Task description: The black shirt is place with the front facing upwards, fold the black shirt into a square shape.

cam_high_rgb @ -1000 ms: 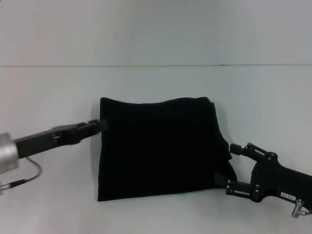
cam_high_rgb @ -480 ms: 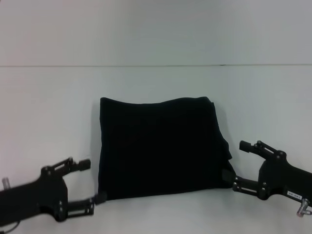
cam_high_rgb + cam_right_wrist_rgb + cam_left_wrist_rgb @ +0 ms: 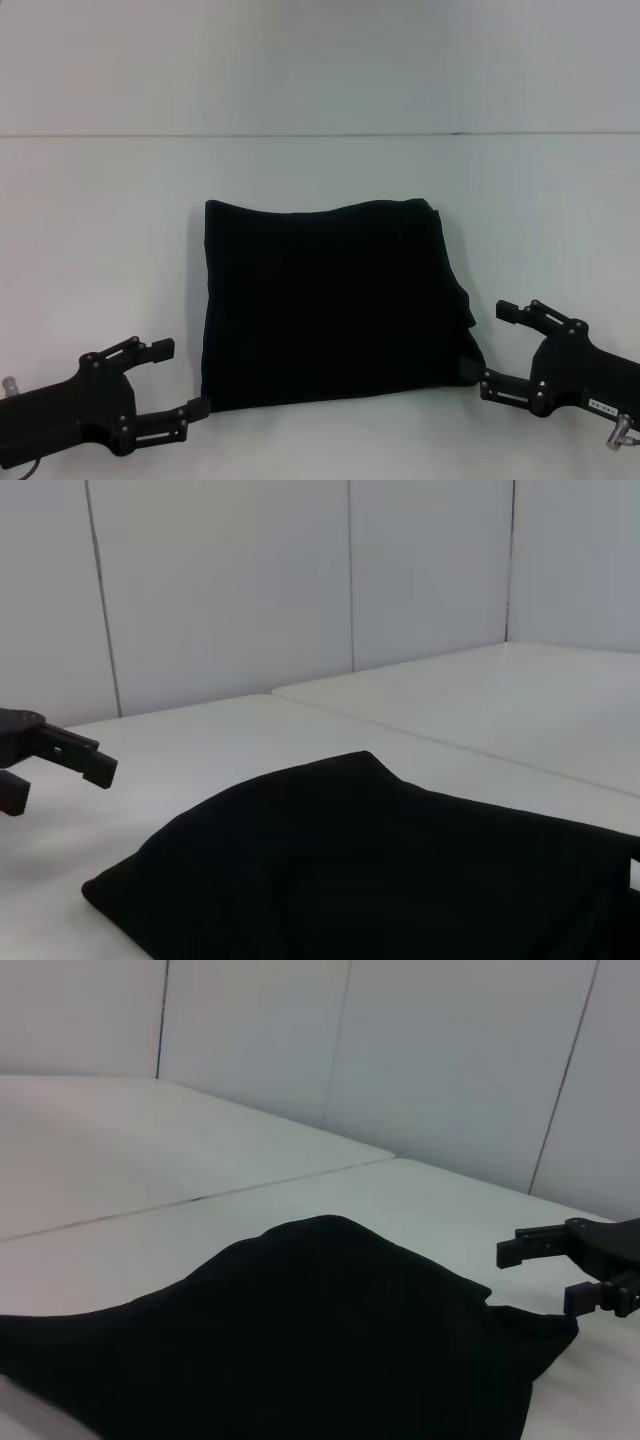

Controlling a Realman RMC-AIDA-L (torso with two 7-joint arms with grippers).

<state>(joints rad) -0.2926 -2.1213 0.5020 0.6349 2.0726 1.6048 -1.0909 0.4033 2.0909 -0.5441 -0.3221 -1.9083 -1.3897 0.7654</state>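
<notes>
The black shirt (image 3: 330, 305) lies flat on the white table (image 3: 100, 220) as a folded, roughly square block showing plain black cloth. My left gripper (image 3: 180, 378) is open just off the shirt's near left corner and holds nothing. Off the near right corner my right gripper (image 3: 496, 348) is also open and empty, its lower finger close to the cloth. The left wrist view shows the shirt (image 3: 300, 1350) with the right gripper (image 3: 572, 1272) beyond it. In the right wrist view, the left gripper (image 3: 50, 765) is past the shirt (image 3: 390, 870).
A seam (image 3: 300, 134) crosses the table behind the shirt. Pale panelled walls (image 3: 450, 1060) stand beyond the table. White tabletop surrounds the shirt on all sides.
The left gripper left the shirt's left edge, dropped back to the near left corner and now stands open. The right gripper drew back slightly to the right.
</notes>
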